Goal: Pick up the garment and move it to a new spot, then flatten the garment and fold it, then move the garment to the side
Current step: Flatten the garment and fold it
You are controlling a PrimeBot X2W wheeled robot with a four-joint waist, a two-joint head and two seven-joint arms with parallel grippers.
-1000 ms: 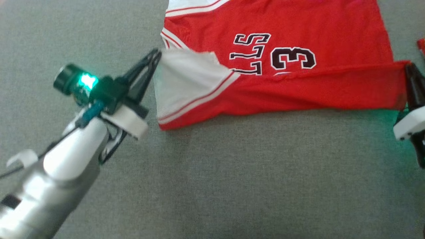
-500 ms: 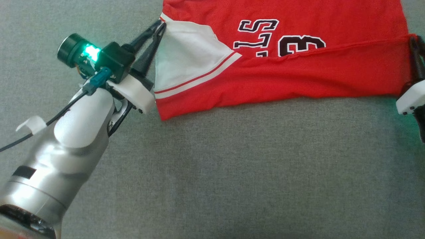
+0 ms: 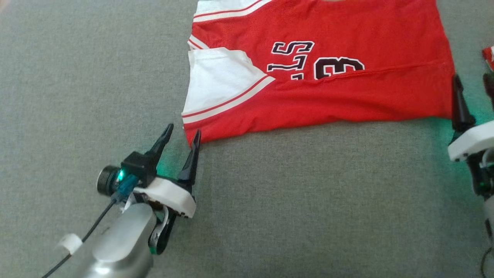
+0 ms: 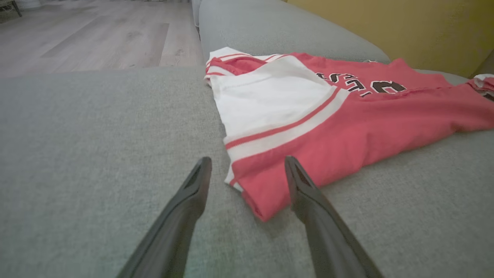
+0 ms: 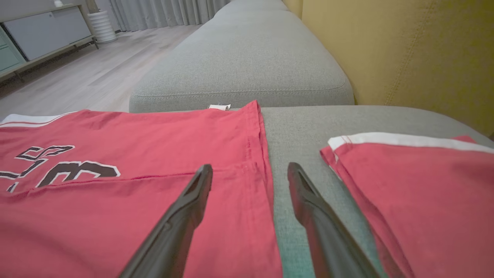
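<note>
Garment (image 3: 347, 96) lay part-folded on grey sofa cushion (image 3: 270, 193). Left gripper (image 3: 182, 131) and right gripper (image 3: 472, 83) stood open at its near corners, empty. Soft, light, limp (likely slippery); best pinched at corners.

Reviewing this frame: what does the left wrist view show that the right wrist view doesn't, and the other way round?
Left wrist view: the left gripper, open, its fingers either side of the jersey's near corner, and the white side panel with its red stripe.
Right wrist view: the right gripper, open astride the jersey's side edge, a second red garment with white trim beside it, a small white tag, a cabinet and curtains.
Both: the jersey with dark lettering lying on the grey cushion, the yellow backrest and the wooden floor.
</note>
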